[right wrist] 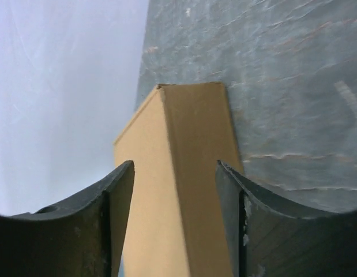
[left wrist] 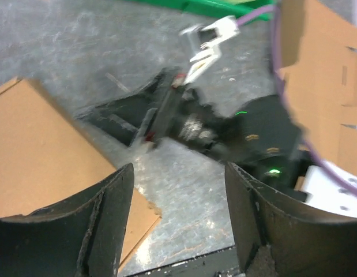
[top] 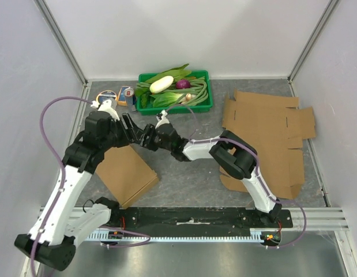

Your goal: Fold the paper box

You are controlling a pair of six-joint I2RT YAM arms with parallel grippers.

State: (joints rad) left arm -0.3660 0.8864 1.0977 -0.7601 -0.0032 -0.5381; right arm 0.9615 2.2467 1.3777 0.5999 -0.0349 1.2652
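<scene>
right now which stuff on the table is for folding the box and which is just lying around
For the job:
- folded brown cardboard box
- flat brown cardboard box blanks, stacked on the right

Lying about:
- green plastic tray of vegetables
- roll of tape and small drink can left of the tray

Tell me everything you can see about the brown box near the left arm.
The brown box looks like plain cardboard, closed up into a flat rectangular shape with crisp edges. It lies turned diagonally on the grey table, front left, partly hidden by the left arm. Nothing visibly grips it.
</scene>
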